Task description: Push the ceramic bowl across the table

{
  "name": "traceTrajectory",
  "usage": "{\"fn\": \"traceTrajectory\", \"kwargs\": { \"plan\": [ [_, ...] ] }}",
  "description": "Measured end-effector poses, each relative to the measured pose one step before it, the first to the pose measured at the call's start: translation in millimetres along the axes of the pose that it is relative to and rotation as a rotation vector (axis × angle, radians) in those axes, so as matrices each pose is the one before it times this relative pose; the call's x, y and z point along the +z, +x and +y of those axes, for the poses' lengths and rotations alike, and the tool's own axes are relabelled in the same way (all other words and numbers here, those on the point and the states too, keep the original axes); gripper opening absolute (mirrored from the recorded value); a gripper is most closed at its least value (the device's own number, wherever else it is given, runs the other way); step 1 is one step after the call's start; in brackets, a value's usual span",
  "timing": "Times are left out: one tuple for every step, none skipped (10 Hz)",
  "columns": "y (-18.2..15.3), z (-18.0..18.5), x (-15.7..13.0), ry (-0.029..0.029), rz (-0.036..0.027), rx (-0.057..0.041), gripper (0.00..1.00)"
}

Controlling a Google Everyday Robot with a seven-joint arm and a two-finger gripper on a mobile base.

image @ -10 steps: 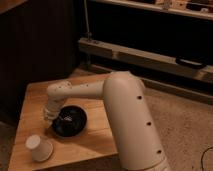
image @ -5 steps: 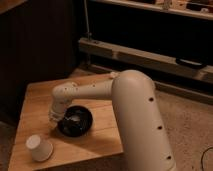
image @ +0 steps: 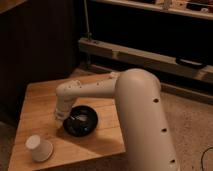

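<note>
The ceramic bowl [image: 80,120] is a glossy black shallow bowl on the light-brown wooden table [image: 41,102], near the middle of its front half. My white arm reaches in from the right and bends down over the table. My gripper [image: 62,114] is at the bowl's left rim, low over the table; its fingers are hidden behind the wrist.
A small white upturned paper cup [image: 39,148] lies on the table's front left corner. Dark wooden panelling stands behind the table at the left. A low metal shelf frame [image: 150,57] runs along the back right. Speckled floor lies to the right.
The bowl has slid to the right and a little toward the front edge, and my gripper has followed it the same way. The cup has not moved.
</note>
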Motion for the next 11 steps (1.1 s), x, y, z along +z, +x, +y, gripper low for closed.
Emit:
{"fn": "traceTrajectory", "kwargs": {
  "plan": [
    [5.66, 1.97, -1.20, 0.00103, 0.00060, 0.01144, 0.00],
    [8.81, 2.49, -2.31, 0.00221, 0.00282, 0.01719, 0.00],
    [8.81, 1.83, -3.37, 0.00465, 0.00254, 0.01787, 0.00],
    [10.49, 1.29, -6.05, 0.00729, 0.00329, 0.01949, 0.00],
    [8.81, -0.21, -8.71, 0.01018, 0.00284, 0.02132, 0.00],
    [2.76, 1.06, -4.99, 0.00531, 0.00424, 0.01033, 0.00],
    [2.58, 0.12, -3.90, -0.00011, 0.00628, 0.01092, 0.00],
    [5.94, -1.28, -4.37, -0.00446, 0.01360, 0.01844, 0.00],
    [3.03, -1.34, -0.35, -0.00875, 0.00894, 0.01337, 0.00],
    [2.99, -1.56, 2.12, -0.01033, 0.01284, 0.01004, 0.00],
    [2.71, -3.07, 5.46, -0.01451, 0.02010, 0.00777, 0.00]
  ]
}}
